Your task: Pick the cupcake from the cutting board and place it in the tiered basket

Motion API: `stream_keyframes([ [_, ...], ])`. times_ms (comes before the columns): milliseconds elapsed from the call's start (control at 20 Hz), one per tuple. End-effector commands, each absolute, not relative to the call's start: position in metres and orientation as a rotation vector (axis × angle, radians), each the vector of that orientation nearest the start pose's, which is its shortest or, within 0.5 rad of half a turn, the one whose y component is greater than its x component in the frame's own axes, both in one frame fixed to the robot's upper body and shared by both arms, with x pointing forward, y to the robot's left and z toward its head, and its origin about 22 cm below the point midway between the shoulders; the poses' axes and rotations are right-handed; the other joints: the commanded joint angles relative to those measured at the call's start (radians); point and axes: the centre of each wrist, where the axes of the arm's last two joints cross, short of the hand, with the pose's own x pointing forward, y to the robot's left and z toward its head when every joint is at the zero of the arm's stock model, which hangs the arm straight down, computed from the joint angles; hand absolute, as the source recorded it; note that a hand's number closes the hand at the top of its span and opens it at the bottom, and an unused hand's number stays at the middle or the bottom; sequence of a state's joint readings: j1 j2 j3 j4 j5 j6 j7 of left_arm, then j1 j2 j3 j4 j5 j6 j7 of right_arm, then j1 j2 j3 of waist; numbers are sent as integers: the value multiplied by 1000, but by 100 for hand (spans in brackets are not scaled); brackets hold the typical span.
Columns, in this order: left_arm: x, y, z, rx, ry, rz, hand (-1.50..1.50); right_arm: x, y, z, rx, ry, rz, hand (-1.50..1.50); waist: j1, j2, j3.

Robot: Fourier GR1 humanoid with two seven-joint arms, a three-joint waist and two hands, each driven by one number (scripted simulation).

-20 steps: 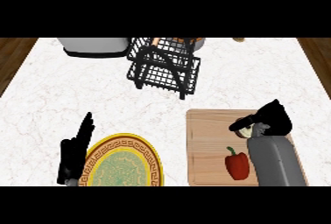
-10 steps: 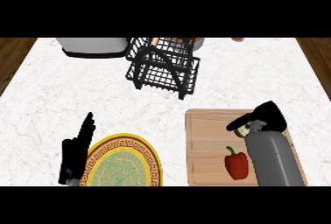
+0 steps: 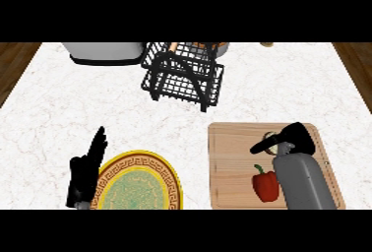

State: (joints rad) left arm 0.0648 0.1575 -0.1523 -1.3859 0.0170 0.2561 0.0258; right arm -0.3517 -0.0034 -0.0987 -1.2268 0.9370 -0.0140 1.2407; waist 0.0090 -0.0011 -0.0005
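Note:
The cupcake (image 3: 269, 136) sits at the back middle of the wooden cutting board (image 3: 231, 157), and only a pale sliver of it shows. My right hand (image 3: 296, 140) is open over it, thumb across its near side, and hides most of it. The black wire tiered basket (image 3: 181, 81) stands well beyond the board, at the back middle of the counter. My left hand (image 3: 85, 170) rests open at the lower left, fingers pointing away, beside a plate.
A red bell pepper (image 3: 266, 184) lies on the board's near part, just left of my right forearm. A yellow patterned plate (image 3: 138, 186) lies at the lower left. A grey pot (image 3: 102, 52) stands at the back left, next to the basket.
My right hand has moved left and nearer over the cupcake, still open, and now covers most of it. The left hand has stayed still.

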Motion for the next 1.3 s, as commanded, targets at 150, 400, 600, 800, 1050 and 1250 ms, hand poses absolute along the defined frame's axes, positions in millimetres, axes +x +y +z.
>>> stream_keyframes([
  [150, 211, 239, -56, 237, -1290, -15, 0, 330, -207, 0, -942, -157, 49, 150, -1, 1, 0],
  [400, 212, 235, -68, 260, -1301, -19, 0, 328, -203, -17, -945, -243, 86, 150, -2, 3, 0],
  [600, 210, 248, -58, 234, -1307, -36, 0, 333, -200, -18, -1061, -235, 206, 150, 2, 2, 1],
  [800, 203, 249, -61, 248, -1298, -26, 0, 330, -222, -19, -1156, -238, 209, 150, -2, 1, 0],
  [1050, 220, 236, -51, 225, -1313, -36, 0, 320, -139, -11, -974, -777, 902, 150, 19, 0, 2],
  [1250, 213, 251, -57, 251, -1303, -23, 0, 317, -141, 17, -858, -1014, 1066, 150, -11, -5, 0],
])
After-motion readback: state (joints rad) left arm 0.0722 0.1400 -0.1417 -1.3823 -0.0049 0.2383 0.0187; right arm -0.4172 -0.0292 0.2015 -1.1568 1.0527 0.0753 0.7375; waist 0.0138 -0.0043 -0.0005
